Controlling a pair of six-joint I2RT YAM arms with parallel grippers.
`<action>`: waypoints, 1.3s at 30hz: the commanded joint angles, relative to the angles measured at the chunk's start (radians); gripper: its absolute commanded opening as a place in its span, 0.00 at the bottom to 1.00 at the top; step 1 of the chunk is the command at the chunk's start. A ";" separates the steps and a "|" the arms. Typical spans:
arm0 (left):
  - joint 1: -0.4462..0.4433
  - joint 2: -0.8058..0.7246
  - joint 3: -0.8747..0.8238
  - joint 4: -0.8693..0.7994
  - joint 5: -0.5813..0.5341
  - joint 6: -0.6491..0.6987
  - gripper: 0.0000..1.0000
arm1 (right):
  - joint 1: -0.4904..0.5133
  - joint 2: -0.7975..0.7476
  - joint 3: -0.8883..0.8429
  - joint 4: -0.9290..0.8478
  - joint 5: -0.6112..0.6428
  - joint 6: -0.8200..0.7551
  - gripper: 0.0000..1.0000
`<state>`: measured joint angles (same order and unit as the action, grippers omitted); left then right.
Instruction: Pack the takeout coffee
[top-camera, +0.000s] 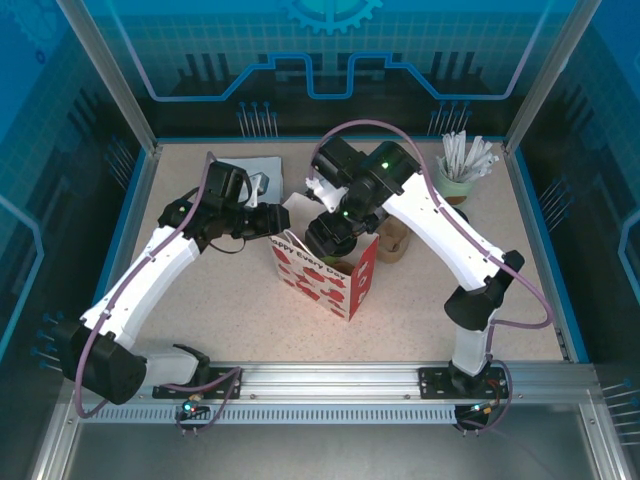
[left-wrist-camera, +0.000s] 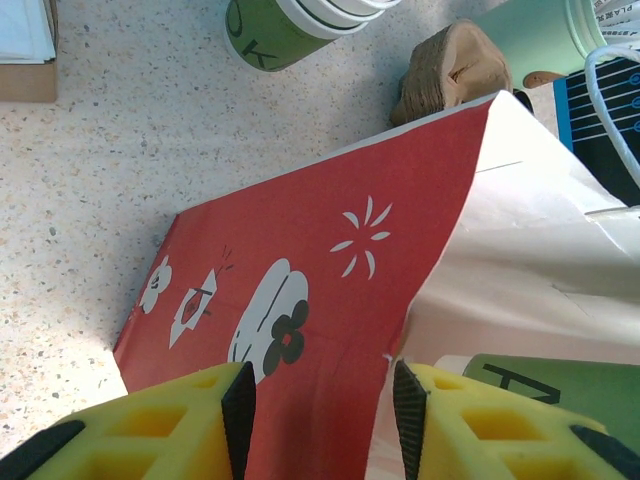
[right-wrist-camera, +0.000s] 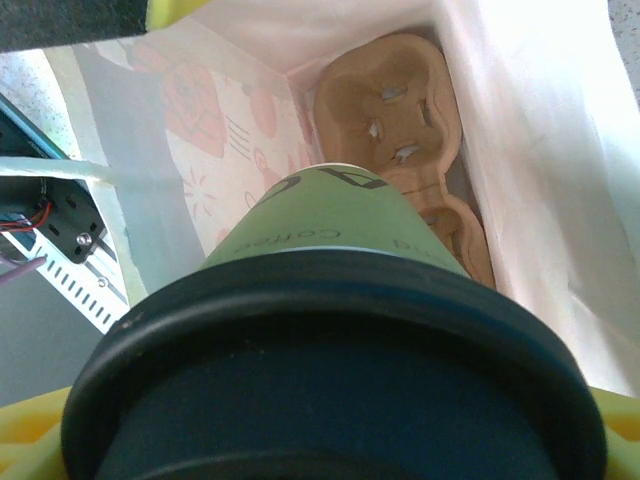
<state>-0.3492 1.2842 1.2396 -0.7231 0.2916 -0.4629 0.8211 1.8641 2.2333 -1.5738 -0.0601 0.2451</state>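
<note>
A red paper bag (top-camera: 318, 283) with white drawings stands open at mid-table. My right gripper (top-camera: 338, 225) is over its mouth, shut on the takeout coffee (top-camera: 335, 240), a green cup with a black lid. In the right wrist view the cup (right-wrist-camera: 330, 215) hangs inside the bag (right-wrist-camera: 540, 150), above a brown pulp carrier (right-wrist-camera: 400, 100) on the bag's floor. My left gripper (left-wrist-camera: 322, 410) straddles the bag's rim (left-wrist-camera: 330, 250): one finger outside the red wall, one inside, pads visibly apart. The cup's green side (left-wrist-camera: 560, 390) shows inside the bag.
Another brown carrier (top-camera: 393, 240) lies right of the bag. A pale-green pot of white sticks (top-camera: 458, 180) stands at the back right. Green cups with white rims (left-wrist-camera: 290, 25) lie behind the bag. A low tray of napkins (top-camera: 262, 175) sits at the back left.
</note>
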 joint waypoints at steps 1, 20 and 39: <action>-0.007 -0.017 -0.010 -0.007 -0.011 0.030 0.43 | -0.007 0.026 -0.014 -0.035 0.006 -0.024 0.75; -0.008 0.000 -0.005 -0.004 -0.014 0.038 0.34 | -0.023 0.077 -0.034 -0.048 0.028 -0.055 0.76; -0.008 0.063 0.082 -0.010 -0.008 0.058 0.12 | 0.016 0.124 -0.037 -0.097 0.060 -0.121 0.76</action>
<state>-0.3508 1.3354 1.2793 -0.7223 0.2844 -0.4355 0.8215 1.9694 2.1914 -1.6154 -0.0147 0.1532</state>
